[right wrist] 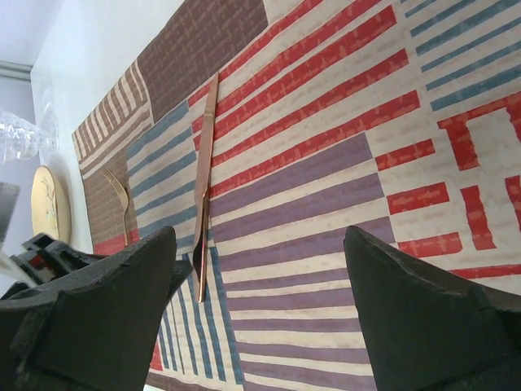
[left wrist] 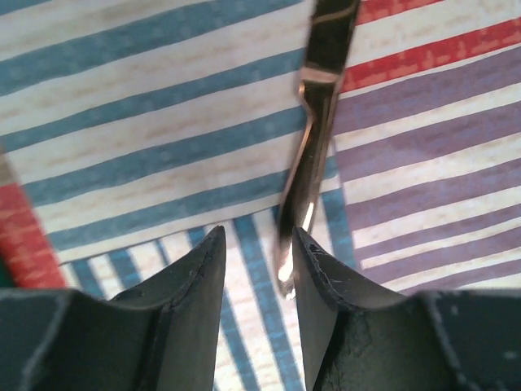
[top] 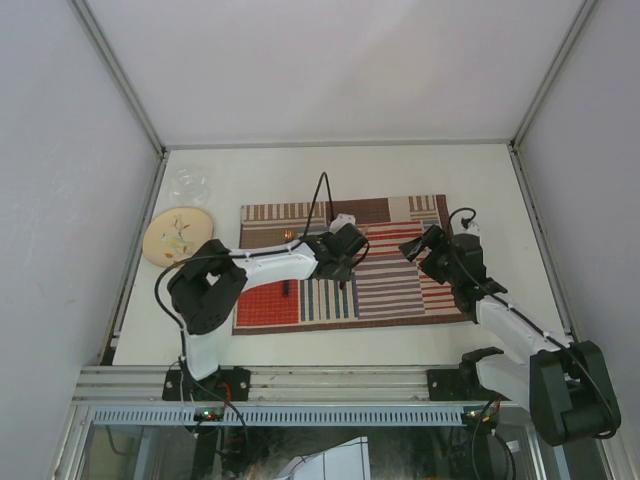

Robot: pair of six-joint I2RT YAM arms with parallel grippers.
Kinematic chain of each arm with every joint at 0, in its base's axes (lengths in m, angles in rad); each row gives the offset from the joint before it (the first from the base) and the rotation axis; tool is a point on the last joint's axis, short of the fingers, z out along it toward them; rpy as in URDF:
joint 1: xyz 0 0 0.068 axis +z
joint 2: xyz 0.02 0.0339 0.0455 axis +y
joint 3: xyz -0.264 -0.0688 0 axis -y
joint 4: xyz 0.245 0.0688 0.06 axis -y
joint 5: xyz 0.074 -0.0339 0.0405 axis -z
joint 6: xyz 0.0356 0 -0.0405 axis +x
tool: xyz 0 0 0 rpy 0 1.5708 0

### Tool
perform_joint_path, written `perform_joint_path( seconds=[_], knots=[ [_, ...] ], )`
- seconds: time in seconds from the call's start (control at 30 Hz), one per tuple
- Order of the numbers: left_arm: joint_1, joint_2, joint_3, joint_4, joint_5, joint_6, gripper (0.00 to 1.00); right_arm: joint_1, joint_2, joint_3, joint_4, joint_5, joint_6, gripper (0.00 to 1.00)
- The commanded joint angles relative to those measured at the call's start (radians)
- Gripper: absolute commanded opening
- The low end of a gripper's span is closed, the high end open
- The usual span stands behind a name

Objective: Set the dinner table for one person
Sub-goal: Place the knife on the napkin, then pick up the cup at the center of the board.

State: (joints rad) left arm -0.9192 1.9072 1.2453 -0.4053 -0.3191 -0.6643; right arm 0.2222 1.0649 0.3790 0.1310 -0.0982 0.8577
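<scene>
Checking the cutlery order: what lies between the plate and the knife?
The fork lies between the plate and the knife, on the striped placemat. This shows in the right wrist view.

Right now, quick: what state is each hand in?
Left hand: open, knife loose between, not clamped.
Right hand: open, empty.

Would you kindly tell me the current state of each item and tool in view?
Knife: lying flat on the placemat.
Fork: lying flat on the placemat.
Plate: empty, off the placemat.
Glass: off the placemat, beside the plate.
Left tool: open, knife's end between its fingers.
Right tool: open, empty.
</scene>
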Motion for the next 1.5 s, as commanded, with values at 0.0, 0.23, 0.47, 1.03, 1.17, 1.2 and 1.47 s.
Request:
perform_joint_path(
  seconds=[0.0, 0.23, 0.47, 1.03, 1.17, 1.2, 1.47],
  knots=[
    [-0.004, -0.169, -0.058, -0.027, -0.143, 0.014, 0.44, 0.033, 0.023, 0.056, 0.033, 0.014, 0.007, 0.84],
    [0.009, -0.400, -0.109, -0.049, -0.244, 0.041, 0.51, 0.173, 0.127, 0.144, 0.007, 0.055, 0.012, 0.83],
    [0.144, -0.635, -0.192, -0.040, -0.181, 0.056, 0.53, 0.307, 0.358, 0.372, -0.138, 0.088, -0.006, 0.89],
    [0.690, -0.767, -0.449, 0.079, 0.144, -0.055, 0.52, 0.578, 0.334, 0.469, -0.142, 0.207, -0.080, 0.90],
    [0.701, -0.732, -0.451, 0.097, 0.145, -0.060, 0.51, 0.570, 0.363, 0.528, -0.286, 0.266, -0.075, 0.89],
    [0.701, -0.729, -0.449, 0.104, 0.150, -0.059, 0.51, 0.561, 0.383, 0.551, -0.311, 0.253, -0.083, 0.89],
    [0.704, -0.721, -0.405, 0.103, 0.167, 0.018, 0.52, 0.493, 0.566, 0.648, -0.403, 0.093, -0.073, 0.86]
  ],
)
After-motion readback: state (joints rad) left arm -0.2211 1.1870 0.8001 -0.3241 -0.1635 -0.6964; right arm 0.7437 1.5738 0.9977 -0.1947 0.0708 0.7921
